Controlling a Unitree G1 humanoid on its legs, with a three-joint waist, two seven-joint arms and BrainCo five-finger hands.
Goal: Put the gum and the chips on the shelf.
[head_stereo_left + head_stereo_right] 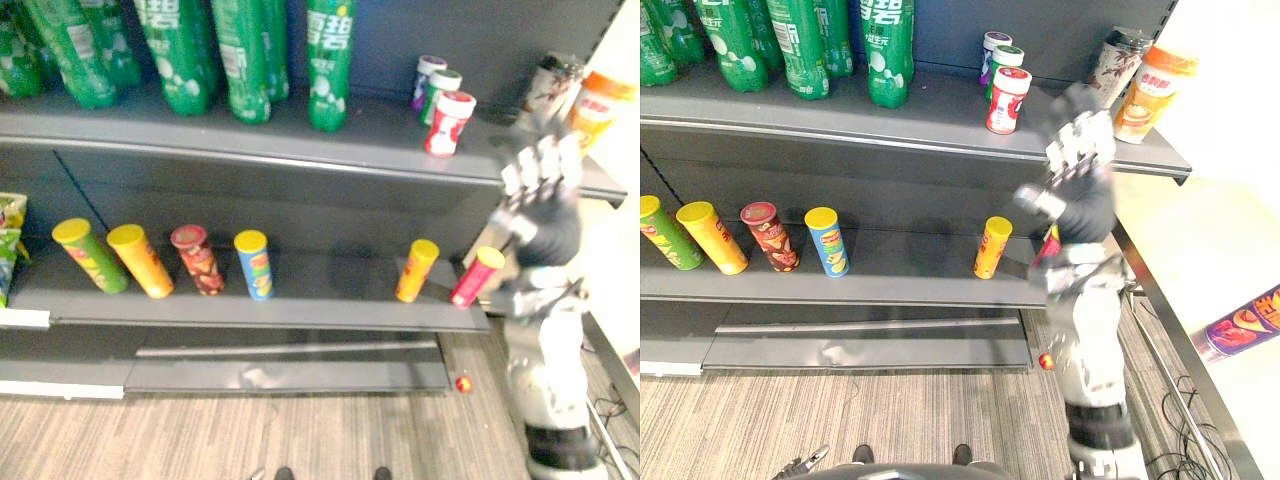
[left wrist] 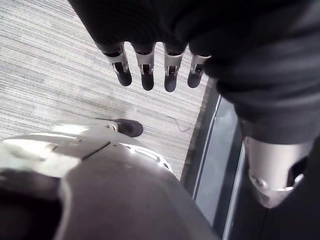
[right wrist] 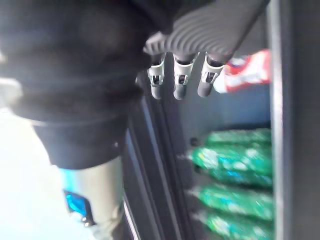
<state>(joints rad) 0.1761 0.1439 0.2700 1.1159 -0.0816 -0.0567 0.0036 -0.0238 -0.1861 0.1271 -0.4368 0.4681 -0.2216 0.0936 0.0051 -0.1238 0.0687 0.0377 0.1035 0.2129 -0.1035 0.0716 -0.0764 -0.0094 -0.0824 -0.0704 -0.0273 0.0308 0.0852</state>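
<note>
Right hand (image 1: 545, 205) raised at right of frame, fingers straight, holding nothing. Red gum jar (image 1: 450, 122) just upper left of it, upright on upper shelf (image 1: 250, 140); three gum jars in cluster. Pink chips can (image 1: 477, 276) lower left, upright on lower shelf (image 1: 320, 305); six chips cans there. Left hand (image 2: 145, 62) open, empty, over floor (image 2: 50, 75); likely farther.

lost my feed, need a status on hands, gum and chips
Right hand raised by upper shelf's right end, fingers straight, empty. Left hand low, open, empty. Gum jars on upper shelf, chips cans on lower shelf.
</note>
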